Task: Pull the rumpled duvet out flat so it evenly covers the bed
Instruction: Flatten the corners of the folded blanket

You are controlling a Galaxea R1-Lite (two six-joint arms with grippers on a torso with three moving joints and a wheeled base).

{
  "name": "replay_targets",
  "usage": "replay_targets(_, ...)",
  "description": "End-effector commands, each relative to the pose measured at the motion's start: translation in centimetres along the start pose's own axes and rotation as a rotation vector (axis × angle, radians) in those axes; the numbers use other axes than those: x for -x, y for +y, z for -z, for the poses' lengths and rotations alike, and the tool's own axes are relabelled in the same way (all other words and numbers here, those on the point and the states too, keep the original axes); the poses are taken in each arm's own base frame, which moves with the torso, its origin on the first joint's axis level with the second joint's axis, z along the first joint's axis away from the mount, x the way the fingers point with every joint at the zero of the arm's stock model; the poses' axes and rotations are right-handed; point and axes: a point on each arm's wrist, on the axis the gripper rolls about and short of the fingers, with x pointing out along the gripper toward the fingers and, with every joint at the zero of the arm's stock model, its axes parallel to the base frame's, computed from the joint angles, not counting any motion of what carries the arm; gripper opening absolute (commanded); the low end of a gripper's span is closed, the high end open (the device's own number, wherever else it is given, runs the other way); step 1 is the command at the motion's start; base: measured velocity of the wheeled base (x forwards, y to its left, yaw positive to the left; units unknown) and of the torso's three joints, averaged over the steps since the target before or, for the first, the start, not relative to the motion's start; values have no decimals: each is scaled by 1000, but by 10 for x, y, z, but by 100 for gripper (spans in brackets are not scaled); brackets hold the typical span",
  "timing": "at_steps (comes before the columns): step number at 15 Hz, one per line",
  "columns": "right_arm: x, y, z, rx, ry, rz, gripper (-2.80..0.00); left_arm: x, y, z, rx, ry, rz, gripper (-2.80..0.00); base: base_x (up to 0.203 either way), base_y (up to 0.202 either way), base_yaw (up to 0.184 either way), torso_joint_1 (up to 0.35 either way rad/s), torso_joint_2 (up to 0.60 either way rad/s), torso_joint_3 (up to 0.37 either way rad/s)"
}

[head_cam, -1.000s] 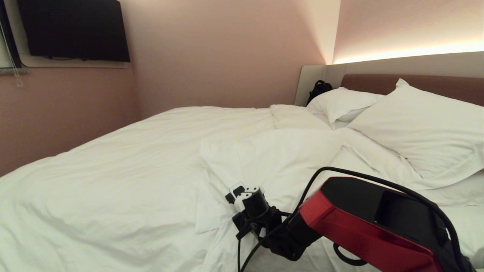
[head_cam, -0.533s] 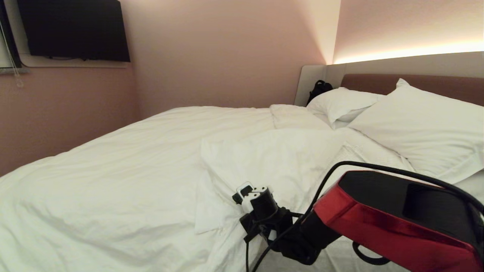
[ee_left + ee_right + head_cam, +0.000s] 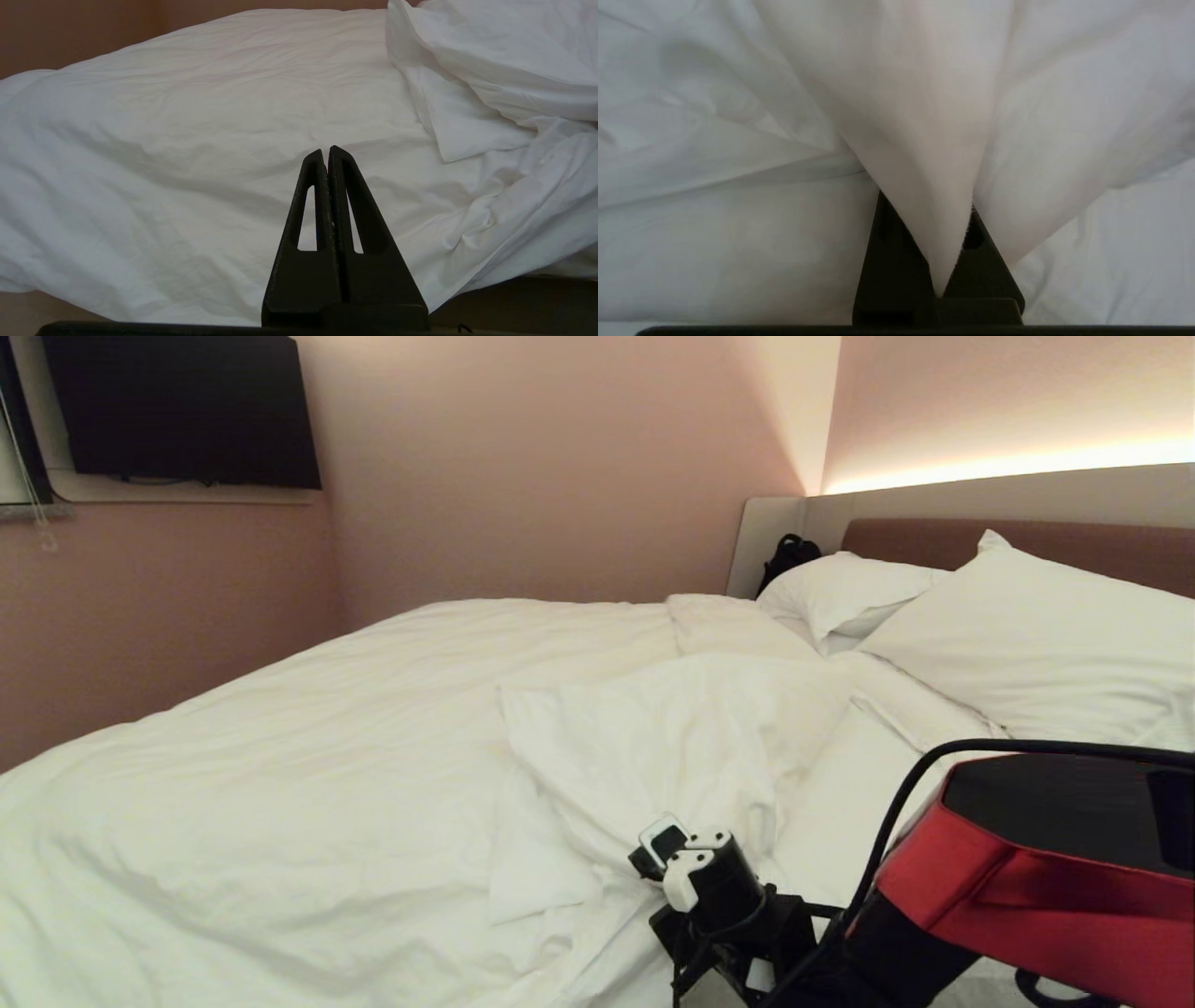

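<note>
The white duvet (image 3: pixel 327 756) lies rumpled over the bed, with a folded-back flap (image 3: pixel 653 737) near the middle. My right gripper (image 3: pixel 934 210) is shut on a bunched fold of the duvet (image 3: pixel 924 116), and the cloth hides its fingertips. In the head view the right wrist (image 3: pixel 719 896) sits low at the near side of the bed, at the flap's near edge. A strip of bare sheet (image 3: pixel 840 793) shows between the flap and the pillows. My left gripper (image 3: pixel 325 151) is shut on nothing, parked level in front of the duvet's side (image 3: pixel 163 163).
Two white pillows (image 3: pixel 1027 663) (image 3: pixel 840 588) lean on the mauve headboard (image 3: pixel 934 537). A black bag (image 3: pixel 789 555) sits in the far corner by the headboard. A dark screen (image 3: pixel 177 411) hangs on the pink wall to the left. My red forearm (image 3: pixel 1046 877) fills the lower right.
My right arm has drawn back toward the near right with the duvet fold in its grip. The flap has shifted with it.
</note>
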Motion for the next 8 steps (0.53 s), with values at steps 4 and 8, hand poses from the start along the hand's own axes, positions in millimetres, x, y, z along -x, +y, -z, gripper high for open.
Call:
replay_targets(4, 10, -4, 19, -20, -39, 24, -280, 0, 0, 0, 0, 1, 0, -280, 0, 0, 0, 0, 0, 0)
replay_targets(8, 11, -3, 29, -16, -35, 26, -280, 0, 0, 0, 0, 1, 0, -280, 0, 0, 0, 0, 0, 0)
